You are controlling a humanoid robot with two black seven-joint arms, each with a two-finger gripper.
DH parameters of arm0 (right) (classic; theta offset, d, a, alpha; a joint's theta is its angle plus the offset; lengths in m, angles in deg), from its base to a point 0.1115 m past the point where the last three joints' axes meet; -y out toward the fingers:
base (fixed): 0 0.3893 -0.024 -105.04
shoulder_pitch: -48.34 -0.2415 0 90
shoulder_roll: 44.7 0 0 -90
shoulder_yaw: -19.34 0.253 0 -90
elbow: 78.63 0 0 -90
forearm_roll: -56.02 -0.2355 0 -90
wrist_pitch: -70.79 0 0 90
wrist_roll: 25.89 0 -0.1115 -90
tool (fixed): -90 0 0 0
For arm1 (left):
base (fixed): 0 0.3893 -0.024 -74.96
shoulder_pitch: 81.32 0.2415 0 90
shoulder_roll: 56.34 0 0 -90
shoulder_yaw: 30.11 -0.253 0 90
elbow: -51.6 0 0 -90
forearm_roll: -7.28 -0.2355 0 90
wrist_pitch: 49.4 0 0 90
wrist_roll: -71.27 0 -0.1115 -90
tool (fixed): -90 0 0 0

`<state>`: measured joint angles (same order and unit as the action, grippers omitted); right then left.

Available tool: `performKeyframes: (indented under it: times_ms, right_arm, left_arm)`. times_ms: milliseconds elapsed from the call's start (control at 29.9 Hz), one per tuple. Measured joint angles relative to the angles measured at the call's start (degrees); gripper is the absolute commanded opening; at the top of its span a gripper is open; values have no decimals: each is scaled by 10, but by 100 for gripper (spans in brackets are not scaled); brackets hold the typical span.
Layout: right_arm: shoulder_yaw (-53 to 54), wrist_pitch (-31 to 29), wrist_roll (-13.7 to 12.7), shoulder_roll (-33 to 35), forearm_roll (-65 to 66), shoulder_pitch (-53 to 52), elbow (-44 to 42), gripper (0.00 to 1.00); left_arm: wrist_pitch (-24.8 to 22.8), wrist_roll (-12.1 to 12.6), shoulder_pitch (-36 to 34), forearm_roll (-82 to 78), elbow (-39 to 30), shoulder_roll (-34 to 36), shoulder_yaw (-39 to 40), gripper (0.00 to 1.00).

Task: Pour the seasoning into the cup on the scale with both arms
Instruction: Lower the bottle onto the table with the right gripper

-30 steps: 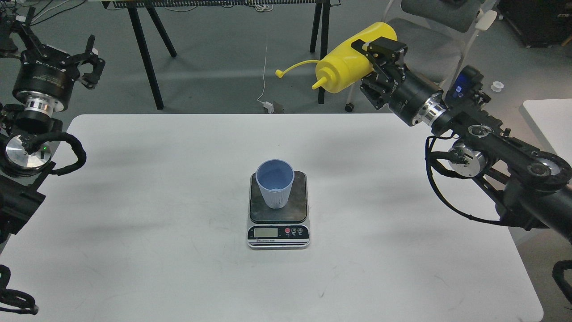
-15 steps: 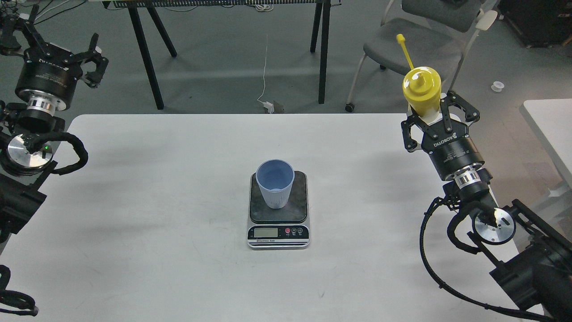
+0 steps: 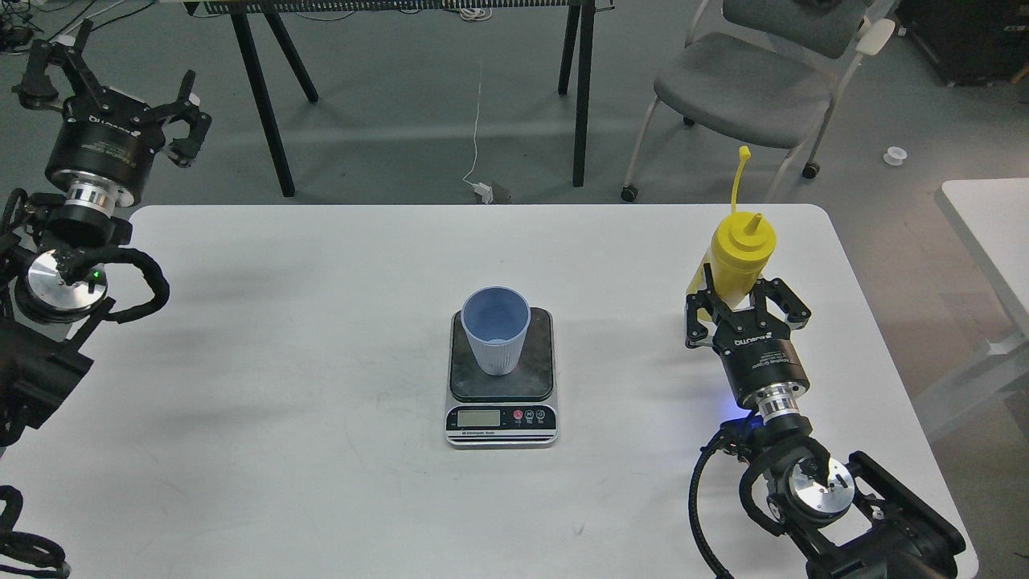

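Observation:
The pale blue cup (image 3: 495,330) stands upright on the dark top plate of the scale (image 3: 540,362) at the middle of the white table (image 3: 321,322). The yellow seasoning bottle (image 3: 738,253) is upright at the table's right side, nozzle up, its cap strap sticking straight up. My right gripper (image 3: 744,301) holds the bottle's lower body, with a finger on each side; the bottle's base is hidden behind the gripper. My left gripper (image 3: 112,84) is open and empty, high beyond the table's far left corner, far from the cup.
A grey chair (image 3: 748,80) and black trestle legs (image 3: 261,104) stand on the floor behind the table. A second white table (image 3: 993,217) is at the right edge. Bare tabletop lies between the scale and the bottle.
My right arm swung the bottle from high and tilted at the back, turned it upright, and brought it down and nearer at the table's right side. The left gripper shifted slightly right.

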<state>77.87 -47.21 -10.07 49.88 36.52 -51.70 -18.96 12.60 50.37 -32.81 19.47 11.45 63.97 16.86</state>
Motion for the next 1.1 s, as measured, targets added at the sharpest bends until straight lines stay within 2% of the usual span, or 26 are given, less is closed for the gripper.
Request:
performKeyframes:
  times_ms: [167,334,635,702,936,1036,1103]
  right_arm:
    - [3,0,2,-24,-4,13,-3,40]
    - [-4,0,1,-42,-4,25,-41,40]
    - [-18,0,0,-46,-4,24,-87,43]
    - [-18,0,0,-46,-4,24,-87,48]
    - [-19,0,0,-46,-5,28,-82,78]
    - [-19,0,-1,-46,-5,32,-80,96]
    - [-19,0,-1,-46,-5,37,-73,97]
  left_arm:
    - [0,1,1,-1,0,-4,-1,99]
    - [0,1,2,-2,0,-4,-1,99]
    - [0,1,3,-3,0,-4,-3,99]
    - [0,1,3,-3,0,-5,-3,99]
    - [0,1,1,-3,0,0,-3,99]
    - [0,1,2,-2,0,1,-3,99]
    - [0,1,2,-2,0,2,-3,99]
